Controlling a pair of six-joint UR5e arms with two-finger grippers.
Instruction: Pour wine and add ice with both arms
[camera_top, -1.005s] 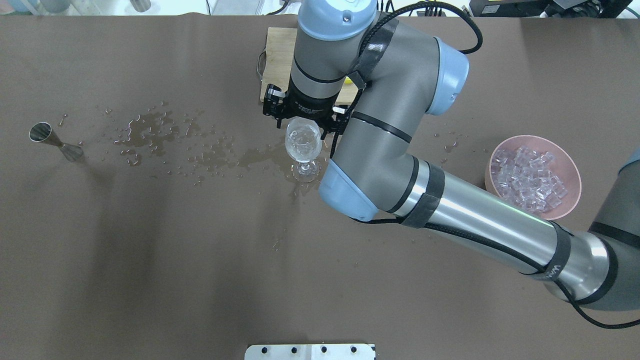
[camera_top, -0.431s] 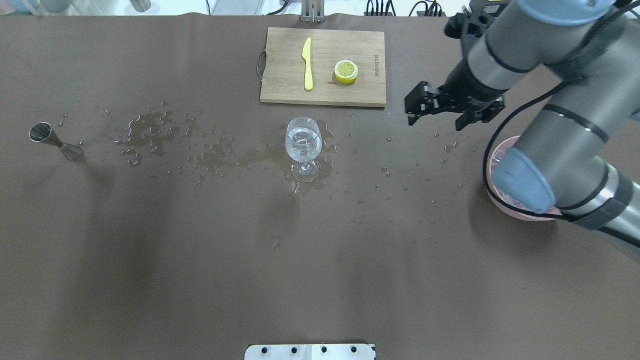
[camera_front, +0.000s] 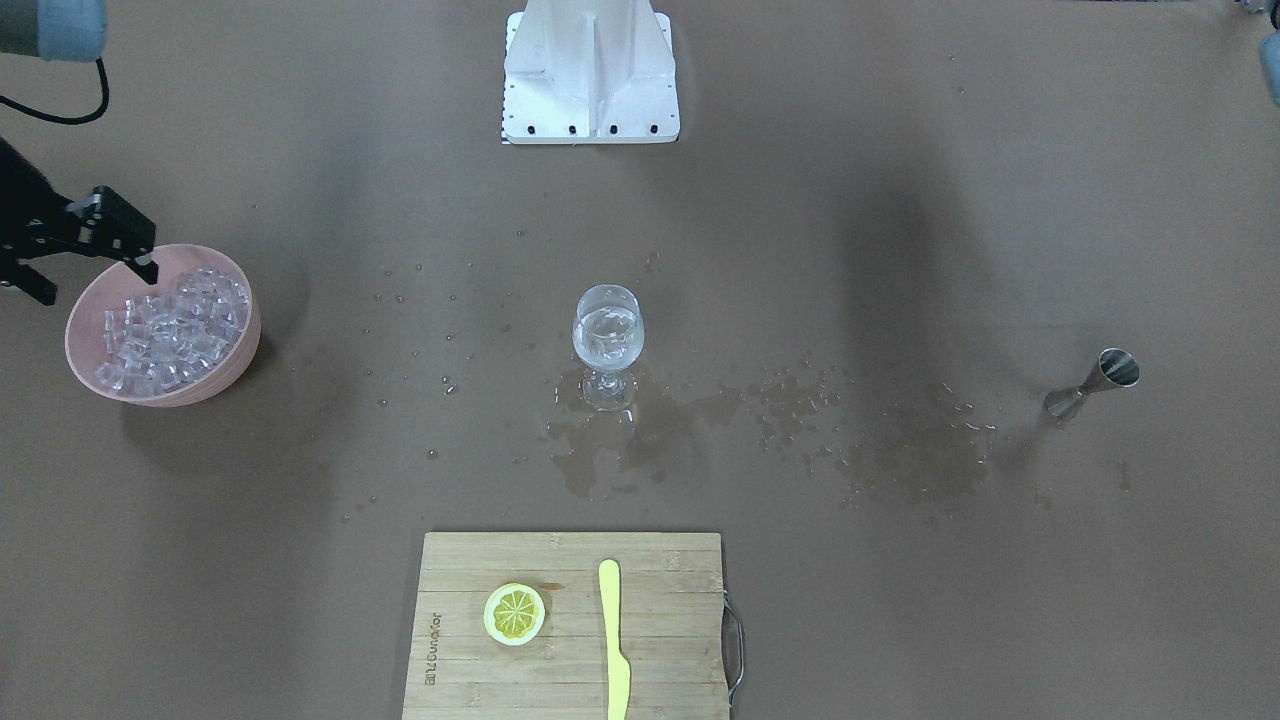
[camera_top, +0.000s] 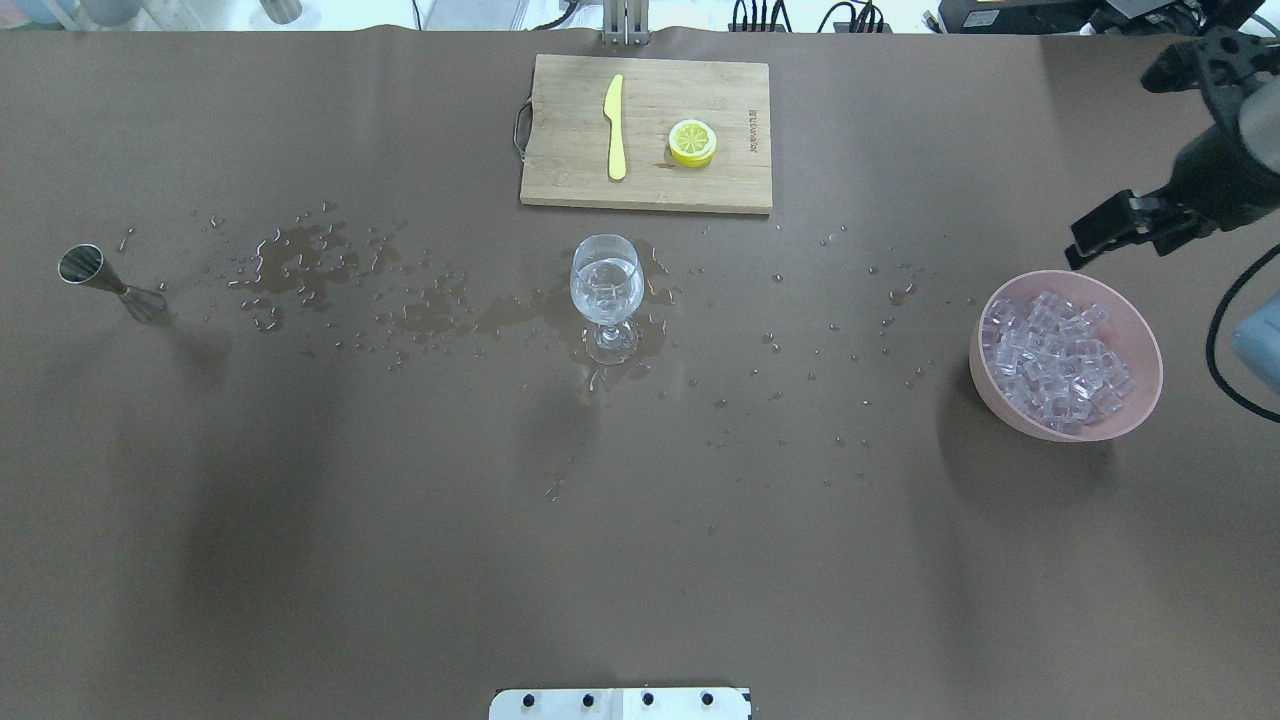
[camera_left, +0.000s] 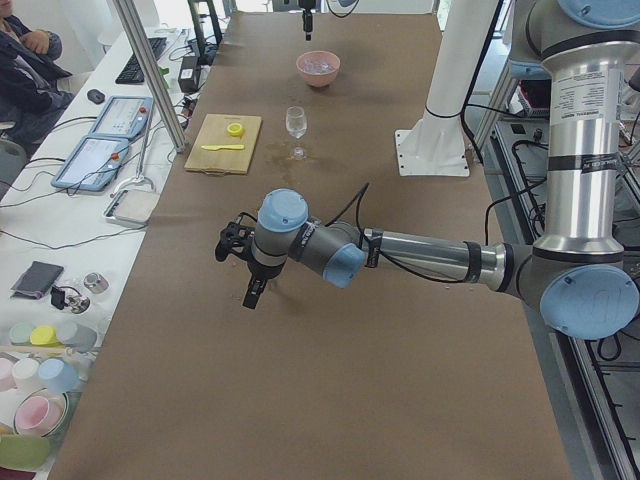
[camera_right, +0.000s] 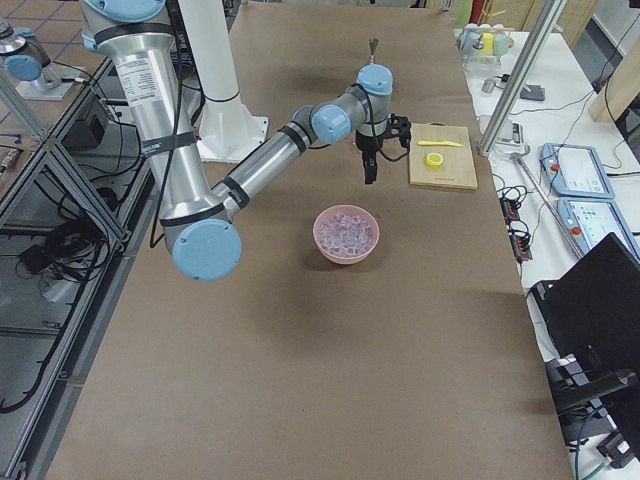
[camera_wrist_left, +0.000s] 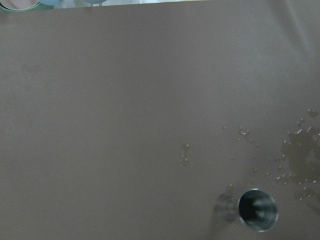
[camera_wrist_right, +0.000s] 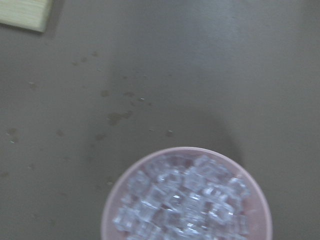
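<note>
The ice (camera_top: 1058, 358) is heaped in a pink bowl (camera_top: 1003, 415) at the robot's right end of the table (camera_top: 400, 560); the wine (camera_top: 602, 278) is held in a stemmed glass (camera_top: 607, 305) standing upright at mid-table in a wet patch, well apart from the bowl; whether cubes lie in the glass cannot be resolved. The right tool (camera_top: 1120, 245) is seen raised near the bowl's far rim, touching nothing, fingers spread and empty. The left tool (camera_left: 243, 270) is seen only from the table's end; its opening cannot be told. A steel jigger (camera_top: 100, 283) stands at the robot's left. Cubes are judged hard, light, wet and slippery; a single top cube is best pinched across two flat opposite faces, gently, lest it be squirted out. The glass is judged fragile and top-heavy; it is best taken at the stem or low on the bowl.
</note>
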